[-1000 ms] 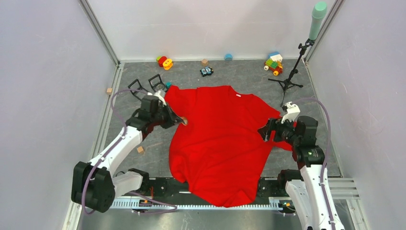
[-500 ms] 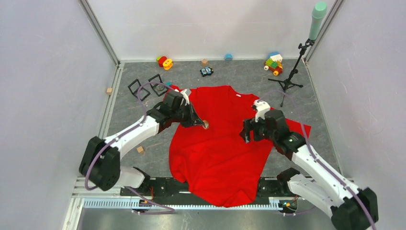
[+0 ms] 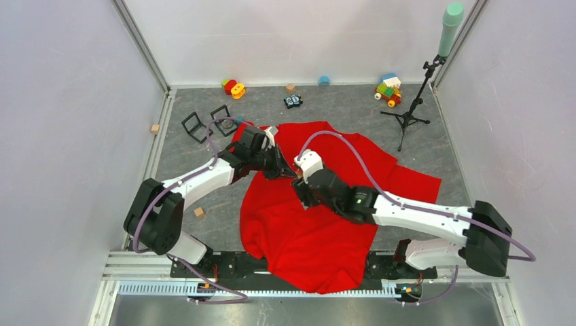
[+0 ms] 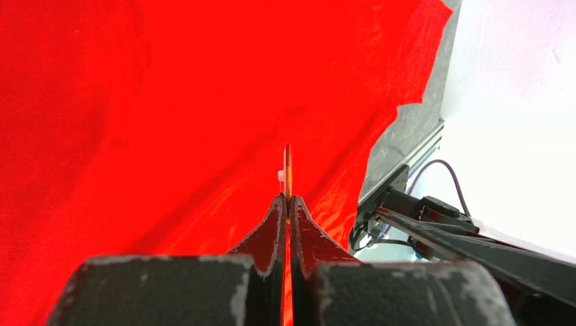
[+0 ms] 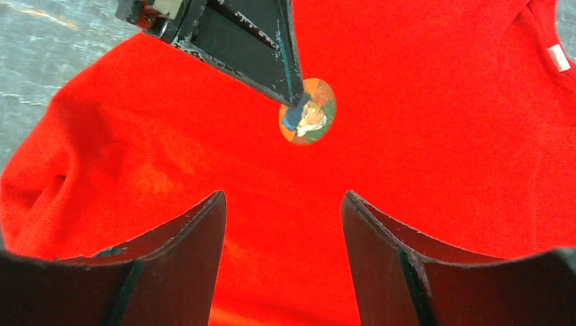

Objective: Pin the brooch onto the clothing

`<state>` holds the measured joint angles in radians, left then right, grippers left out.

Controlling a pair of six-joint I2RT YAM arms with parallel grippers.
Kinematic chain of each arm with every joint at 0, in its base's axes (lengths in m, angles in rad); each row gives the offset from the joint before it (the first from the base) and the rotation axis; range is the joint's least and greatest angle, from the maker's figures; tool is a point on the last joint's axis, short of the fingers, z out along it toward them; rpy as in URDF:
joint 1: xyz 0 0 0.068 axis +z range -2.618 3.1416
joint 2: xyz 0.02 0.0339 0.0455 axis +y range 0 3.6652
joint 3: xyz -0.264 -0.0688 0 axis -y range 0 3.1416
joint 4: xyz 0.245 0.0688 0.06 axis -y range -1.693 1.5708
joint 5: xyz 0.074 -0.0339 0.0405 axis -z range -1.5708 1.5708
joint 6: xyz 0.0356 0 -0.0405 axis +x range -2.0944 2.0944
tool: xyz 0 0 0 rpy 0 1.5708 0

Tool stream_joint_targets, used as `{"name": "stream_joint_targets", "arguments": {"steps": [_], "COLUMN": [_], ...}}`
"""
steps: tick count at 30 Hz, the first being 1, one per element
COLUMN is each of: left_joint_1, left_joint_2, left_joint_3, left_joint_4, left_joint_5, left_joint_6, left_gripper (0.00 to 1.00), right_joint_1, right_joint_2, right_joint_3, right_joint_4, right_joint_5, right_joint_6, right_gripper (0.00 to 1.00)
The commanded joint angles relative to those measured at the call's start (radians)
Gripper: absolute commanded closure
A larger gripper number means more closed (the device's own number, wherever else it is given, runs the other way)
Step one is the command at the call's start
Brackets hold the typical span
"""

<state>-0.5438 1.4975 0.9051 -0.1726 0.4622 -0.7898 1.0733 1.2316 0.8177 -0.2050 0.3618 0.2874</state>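
Top view. Red T-shirt (image 3: 319, 231) spread on the grey table (image 3: 441, 129), collar toward 12 o'clock, hem toward 6 o'clock by my bases. Cloth is rumpled in places. The sleeve at 3 o'clock lies out flat.

My left pincer (image 4: 287, 198) reaches in from 9 o'clock over the shirt's upper chest. Its jaws are pressed together on the rim of the brooch (image 5: 309, 112), a small round badge with an orange edge and a picture in blue, green and cream on its face. From my left wrist the brooch (image 4: 288, 166) shows edge-on, a thin line rising from between the tips, with a small white bit on its 9 o'clock side. Red cloth lies behind it. Whether the badge touches the cloth I cannot tell.

My right pincer (image 5: 283, 200) comes across from 4 o'clock and hovers over the chest, close at 5 o'clock of the left one. Its jaws are parted wide and grip nothing, with only red fabric below. In its wrist view the brooch sits at 12 o'clock beyond the tips, apart from them, and the left pincer slants in from 11 o'clock. White collar tag (image 5: 558, 58) at 2 o'clock of that view.

Elsewhere: two black wire frames (image 3: 197, 127) at 10 o'clock off the shirt, a coloured block toy (image 3: 388, 89) by the far wall at 1 o'clock, and a black tripod stand (image 3: 406, 117) just nearer than that toy.
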Motion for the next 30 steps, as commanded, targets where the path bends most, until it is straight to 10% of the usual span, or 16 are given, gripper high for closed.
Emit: {"name": "stream_joint_targets", "arguments": {"steps": [1,23,30], "left_joint_1": [0.011,0.022,0.024], "left_joint_2": [-0.006,-0.026,-0.024], "left_joint_3": [-0.006,-0.037,-0.041], "left_joint_4": [0.054,0.106,0.137], "left_joint_5": [0.063,0.134,0.169], "left_joint_6": [-0.040,-0.088,-0.106], "left_gripper": [0.98,0.98,0.98], "right_joint_1": [0.061,0.134,0.137], "right_joint_2": [0.080,0.356,0.368], "right_joint_3": [0.048,0.127,0.122], "right_joint_4": [0.093,0.249,0.220], "right_joint_5": [0.214,0.492,0.618], "right_joint_6": [-0.002,-0.119,-0.083], "right_gripper": [0.33,0.52,0.86]}}
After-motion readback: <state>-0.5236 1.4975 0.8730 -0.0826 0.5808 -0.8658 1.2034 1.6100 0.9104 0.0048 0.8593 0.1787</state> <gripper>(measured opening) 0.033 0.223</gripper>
